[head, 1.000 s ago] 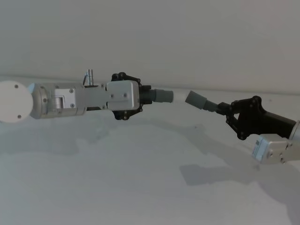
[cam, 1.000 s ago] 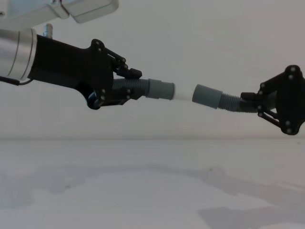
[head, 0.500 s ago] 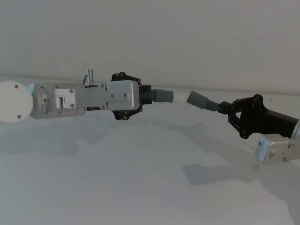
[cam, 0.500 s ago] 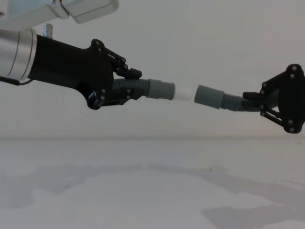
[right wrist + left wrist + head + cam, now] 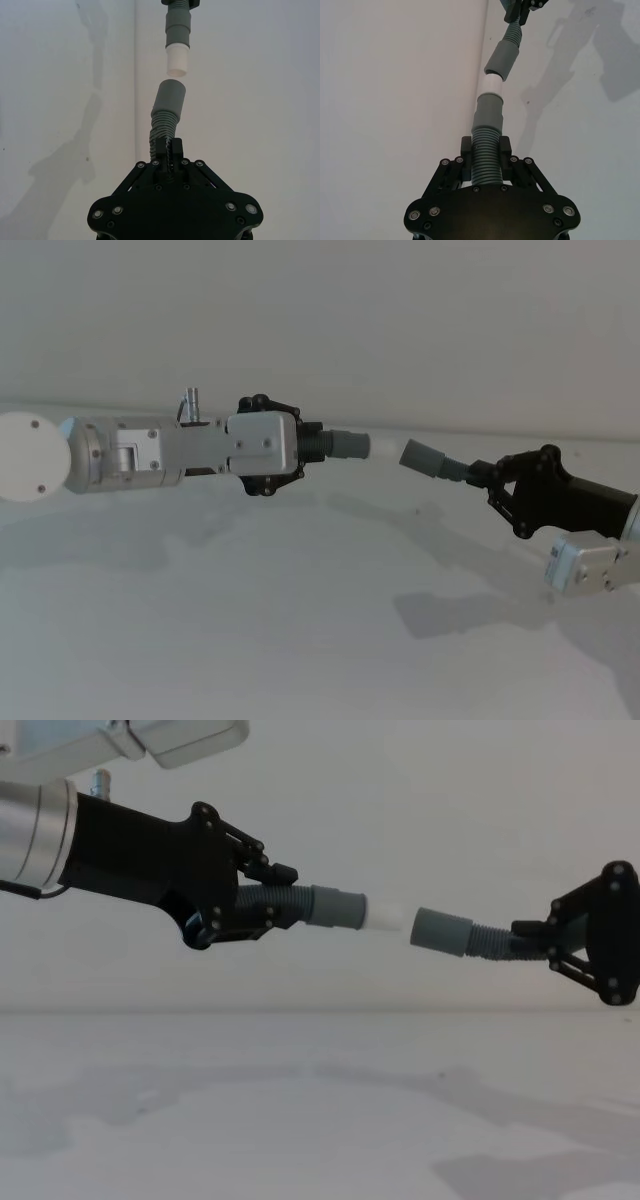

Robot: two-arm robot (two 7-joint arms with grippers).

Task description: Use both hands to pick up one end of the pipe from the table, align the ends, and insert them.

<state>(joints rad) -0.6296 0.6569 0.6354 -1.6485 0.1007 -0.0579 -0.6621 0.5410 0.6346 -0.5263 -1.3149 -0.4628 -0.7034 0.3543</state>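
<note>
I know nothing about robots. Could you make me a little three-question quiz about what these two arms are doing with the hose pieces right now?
1. True or false: both hose pieces rest on the table.
2. Which end effector holds the piece with the white tip: A left, B right?
3. Fill in: the right end effector grips its hose by the ____ part.

Key: 1 false, both are held in the air. 2 A, the left end effector. 3 ribbed; its grey cuff points at the white tip, not yet inserted.

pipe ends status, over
Left gripper shut on white-tipped hose piece. Right gripper shut on other hose piece. Both off the table, ends apart, not inserted. Nothing between them.
</note>
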